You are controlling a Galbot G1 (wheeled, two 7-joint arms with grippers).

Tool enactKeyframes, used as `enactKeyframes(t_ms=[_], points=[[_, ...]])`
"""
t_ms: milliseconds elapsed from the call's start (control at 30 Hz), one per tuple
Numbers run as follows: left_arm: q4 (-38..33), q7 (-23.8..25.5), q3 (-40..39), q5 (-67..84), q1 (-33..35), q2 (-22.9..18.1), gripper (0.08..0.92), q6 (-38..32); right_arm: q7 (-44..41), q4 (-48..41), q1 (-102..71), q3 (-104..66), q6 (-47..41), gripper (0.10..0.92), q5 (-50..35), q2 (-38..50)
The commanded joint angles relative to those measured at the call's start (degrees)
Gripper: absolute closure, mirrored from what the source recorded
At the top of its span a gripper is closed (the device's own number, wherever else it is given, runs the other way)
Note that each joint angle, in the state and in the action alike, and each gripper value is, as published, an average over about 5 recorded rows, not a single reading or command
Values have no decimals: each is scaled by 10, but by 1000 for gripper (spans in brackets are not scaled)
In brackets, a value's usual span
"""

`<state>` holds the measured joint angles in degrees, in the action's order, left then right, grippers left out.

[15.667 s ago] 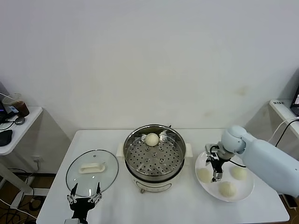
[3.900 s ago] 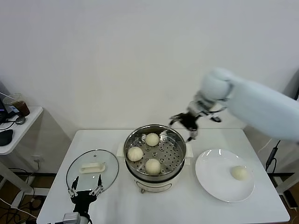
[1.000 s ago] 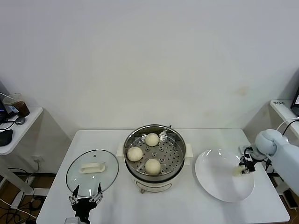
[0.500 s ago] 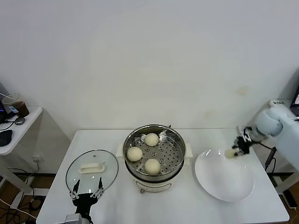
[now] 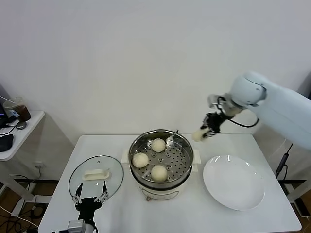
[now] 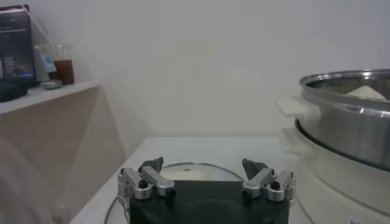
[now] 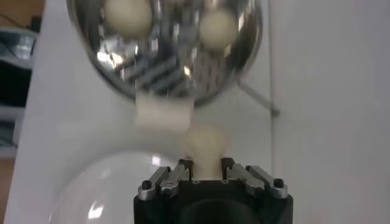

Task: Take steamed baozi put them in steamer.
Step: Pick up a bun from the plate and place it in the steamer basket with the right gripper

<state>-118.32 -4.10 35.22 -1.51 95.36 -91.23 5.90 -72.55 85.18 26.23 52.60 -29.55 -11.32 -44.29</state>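
Steamed baozi, last of four (image 5: 198, 135), carried high in the right gripper (image 5: 206, 132), fingers clamped on the bun, just off the far right rim of the steamer (image 5: 161, 160); lifted off the white plate (image 5: 234, 182) half a second ago, now bare at the right of the table (image 5: 204, 213). Three buns already seated on the perforated floor: one at the far side (image 5: 158, 144), one at the left (image 5: 140, 159), one at the near side (image 5: 159, 172). Seen from the right wrist, bun (image 7: 206, 146) pinched between the fingertips above the pot's white handle. Left gripper (image 5: 88, 199) parked at the near left edge, fingers apart, by the glass lid (image 5: 95, 176). Judged one placement from completion: open floor on the right of the basket looks the likely spot
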Motion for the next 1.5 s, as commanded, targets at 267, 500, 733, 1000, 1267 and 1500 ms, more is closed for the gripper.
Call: enactKeyframes(t_ms=[267, 500, 733, 1000, 1267, 1500], points=[[-5, 0, 7, 0, 1, -2, 177, 0, 43, -26, -37, 91, -61, 694, 39, -126], [-8, 0, 6, 2, 3, -3, 177, 0, 70, -46, -57, 82, -68, 694, 38, -160], [-8, 1, 6, 7, 0, -3, 177, 1, 77, -53, -62, 91, -71, 694, 41, -172], [-8, 2, 7, 9, 0, -2, 177, 1, 76, -52, -65, 95, -73, 694, 48, -164], [-8, 3, 7, 10, -2, -3, 177, 2, 73, -47, -62, 96, -72, 693, 53, -153], [-7, 3, 6, 9, -4, -3, 177, 2, 72, -33, -59, 90, -71, 562, 43, -133]])
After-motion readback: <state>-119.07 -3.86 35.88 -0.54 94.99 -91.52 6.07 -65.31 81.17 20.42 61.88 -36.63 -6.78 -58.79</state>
